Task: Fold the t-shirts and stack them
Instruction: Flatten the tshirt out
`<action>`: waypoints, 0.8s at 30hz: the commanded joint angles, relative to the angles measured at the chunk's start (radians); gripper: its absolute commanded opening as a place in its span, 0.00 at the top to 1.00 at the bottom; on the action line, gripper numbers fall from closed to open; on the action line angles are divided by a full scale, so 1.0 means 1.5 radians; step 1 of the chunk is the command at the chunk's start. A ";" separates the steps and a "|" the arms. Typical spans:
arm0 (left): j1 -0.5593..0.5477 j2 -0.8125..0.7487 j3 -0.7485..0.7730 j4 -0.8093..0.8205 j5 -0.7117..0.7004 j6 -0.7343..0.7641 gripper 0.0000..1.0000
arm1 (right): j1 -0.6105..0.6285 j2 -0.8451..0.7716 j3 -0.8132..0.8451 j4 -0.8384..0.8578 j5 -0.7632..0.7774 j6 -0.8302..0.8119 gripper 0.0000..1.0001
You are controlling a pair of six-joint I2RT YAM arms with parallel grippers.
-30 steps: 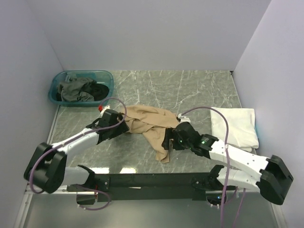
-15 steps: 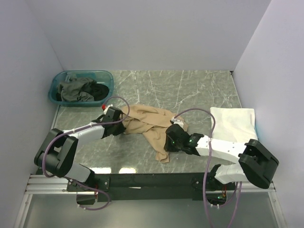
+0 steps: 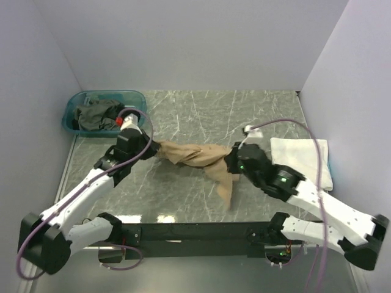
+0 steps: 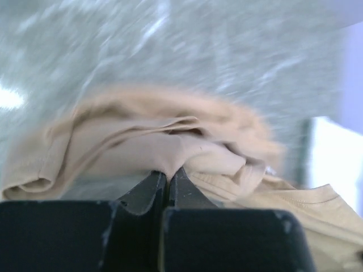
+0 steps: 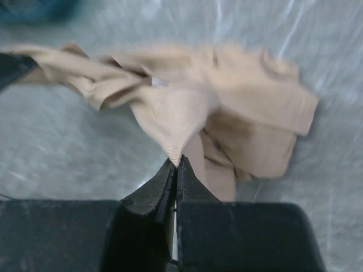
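Observation:
A tan t-shirt (image 3: 197, 155) hangs stretched between my two grippers above the middle of the table, one end drooping down (image 3: 225, 189). My left gripper (image 3: 155, 148) is shut on its left end; in the left wrist view the cloth (image 4: 170, 150) is pinched between the closed jaws (image 4: 168, 173). My right gripper (image 3: 230, 160) is shut on the right end; in the right wrist view the tan fabric (image 5: 187, 110) comes to a point at the closed jaws (image 5: 177, 165). A folded white t-shirt (image 3: 302, 162) lies at the right. Grey-green (image 3: 95, 115) and black (image 3: 129, 115) shirts lie in the tub.
A teal plastic tub (image 3: 137, 97) stands at the back left corner of the marble table (image 3: 208, 116). Walls close in the left, back and right sides. The arms' black base rail (image 3: 195, 232) runs along the near edge.
Both grippers closed on the tan t-shirt and lifted it off the table, pulling it out into a stretched band; the left arm moved back and up, the right arm up.

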 commanded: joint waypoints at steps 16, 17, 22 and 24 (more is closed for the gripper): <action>-0.030 -0.163 0.407 0.042 0.128 0.096 0.99 | 0.003 -0.146 0.468 -0.048 -0.121 -0.300 1.00; -0.030 -0.168 0.432 0.041 0.127 0.098 0.99 | 0.004 -0.139 0.515 -0.051 -0.133 -0.308 1.00; -0.030 -0.181 0.481 0.045 0.080 0.122 0.99 | 0.003 -0.069 0.656 -0.105 -0.114 -0.345 1.00; -0.029 -0.170 0.496 0.039 0.070 0.132 0.99 | 0.004 -0.032 0.685 -0.123 -0.091 -0.360 1.00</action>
